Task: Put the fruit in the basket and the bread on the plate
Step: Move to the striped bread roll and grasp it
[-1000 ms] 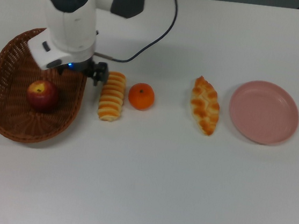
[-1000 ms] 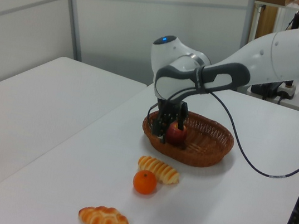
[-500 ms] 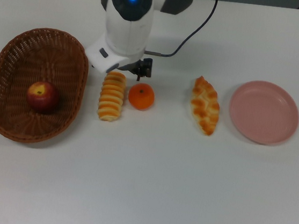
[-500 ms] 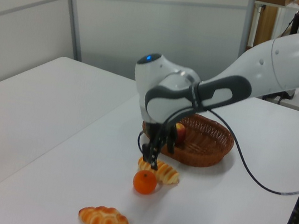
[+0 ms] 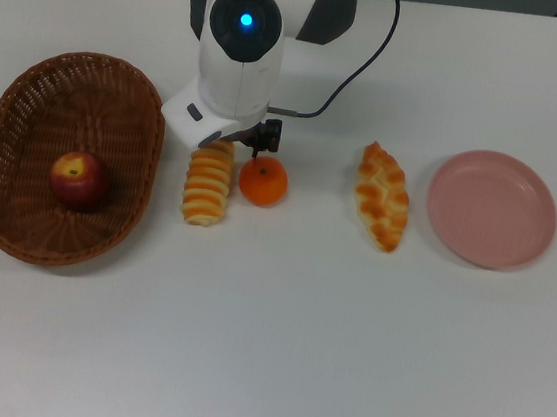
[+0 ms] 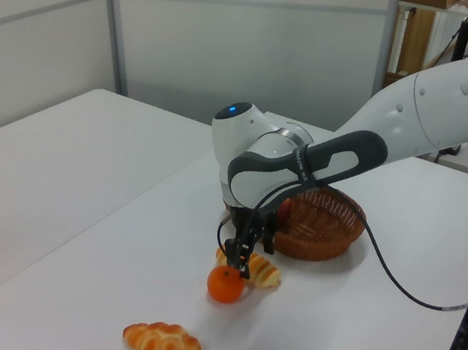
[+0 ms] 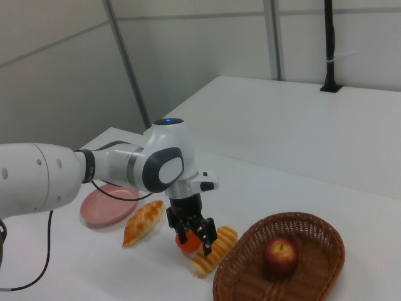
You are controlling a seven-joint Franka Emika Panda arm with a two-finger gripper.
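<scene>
I've got the claw (image 7: 192, 233) down over the mandarin (image 5: 263, 181) now; a sec ago it was at the basket (image 5: 28, 110) by the apple (image 5: 79, 180), half a sec ago just short of the fruit, so it's crossed the ribbed loaf (image 5: 207, 188) and dropped in. Fingers are apart, one either side of the mandarin in the right view, not clamped yet as far as I can tell. Means: apple's done, sitting in the basket well off to the claw's side, top view's left; mandarin is the 2nd fruit and I judge the grasp is the step in hand. Ribbed loaf lies just beside the claw, touching or nearly touching the mandarin, so closing could nudge it. Braided loaf (image 5: 382, 195) is near, on the other side, top view's right; the plate (image 5: 492, 209) further that way, bare, so both breads are left to do. So roughly 1 of 4 items placed. Surface: plain white table (image 5: 273, 349), matte, no clutter besides the task stuff, plus the arm's black cable (image 5: 361, 57) trailing behind the claw. Room: pale partition walls w/ grey seams behind in the left and right views, a dark post (image 7: 330, 44) standing at the far table edge in the right view, some furniture at the left view's far right, too small to tell.
</scene>
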